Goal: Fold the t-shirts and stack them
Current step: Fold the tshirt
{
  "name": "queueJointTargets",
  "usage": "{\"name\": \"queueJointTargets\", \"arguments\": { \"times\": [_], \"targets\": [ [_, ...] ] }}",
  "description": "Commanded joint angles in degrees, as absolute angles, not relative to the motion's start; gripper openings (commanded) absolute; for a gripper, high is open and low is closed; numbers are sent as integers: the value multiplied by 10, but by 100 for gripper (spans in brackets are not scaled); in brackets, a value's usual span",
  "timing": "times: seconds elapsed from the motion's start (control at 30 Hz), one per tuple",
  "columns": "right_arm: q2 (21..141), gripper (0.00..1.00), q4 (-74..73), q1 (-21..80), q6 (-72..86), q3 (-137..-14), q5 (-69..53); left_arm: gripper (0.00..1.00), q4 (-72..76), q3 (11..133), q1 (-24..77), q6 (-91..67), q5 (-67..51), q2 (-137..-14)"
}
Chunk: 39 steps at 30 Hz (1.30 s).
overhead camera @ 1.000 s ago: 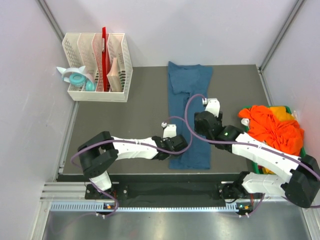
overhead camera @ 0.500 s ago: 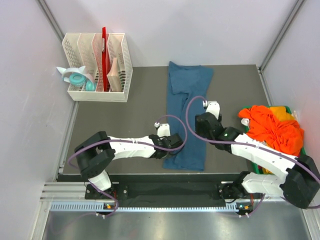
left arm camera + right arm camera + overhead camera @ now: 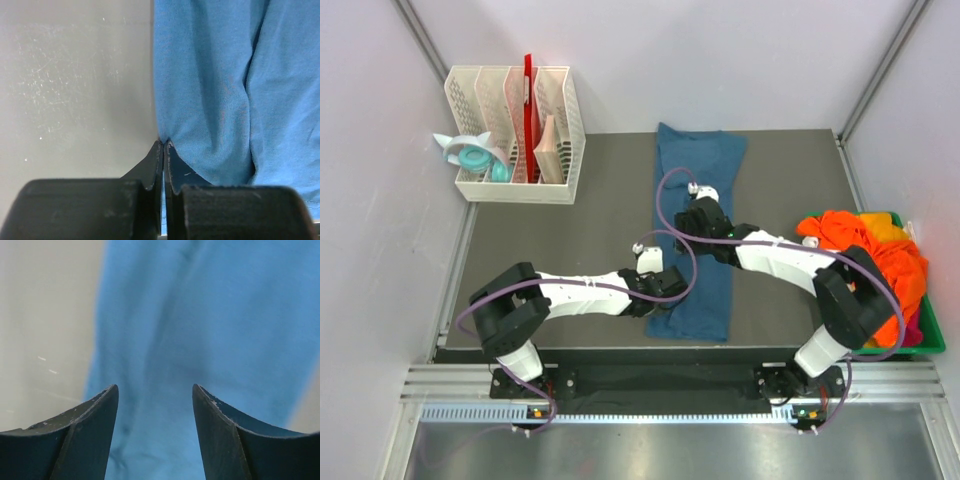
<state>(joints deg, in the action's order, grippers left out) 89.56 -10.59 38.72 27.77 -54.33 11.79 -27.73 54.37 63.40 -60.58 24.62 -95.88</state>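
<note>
Mid-fold: left pincer (image 3: pixel 163 148) clenched on teal t-shirt (image 3: pixel 210 90) near-left edge; right pincer (image 3: pixel 155 392) released over mid-cloth; next, probably pinch there.

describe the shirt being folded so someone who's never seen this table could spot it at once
On the dark grey table, look down the middle: a long, narrow blue shirt lies flat, reaching the far edge. The left tool is shut on its near left edge. Unlike the orange shirts crumpled in the green bin at the right, it is plain and spread out.
</note>
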Motion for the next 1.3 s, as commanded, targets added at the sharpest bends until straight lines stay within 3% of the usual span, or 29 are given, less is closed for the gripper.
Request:
{"name": "queueJointTargets", "arguments": {
  "times": [0.0,0.5,0.93,1.27],
  "targets": [
    [940,61,-60,383,289,-601,62,0,-309,533,628,-576,256,-943],
    [1087,54,-154,380,269,-663,155,0,-305,549,628,-566,242,-940],
    [1121,26,-249,356,285,-689,239,0,-329,552,628,-555,254,-912],
    [1123,26,-268,332,291,-681,259,0,-361,527,627,-589,265,-882]
  ]
}}
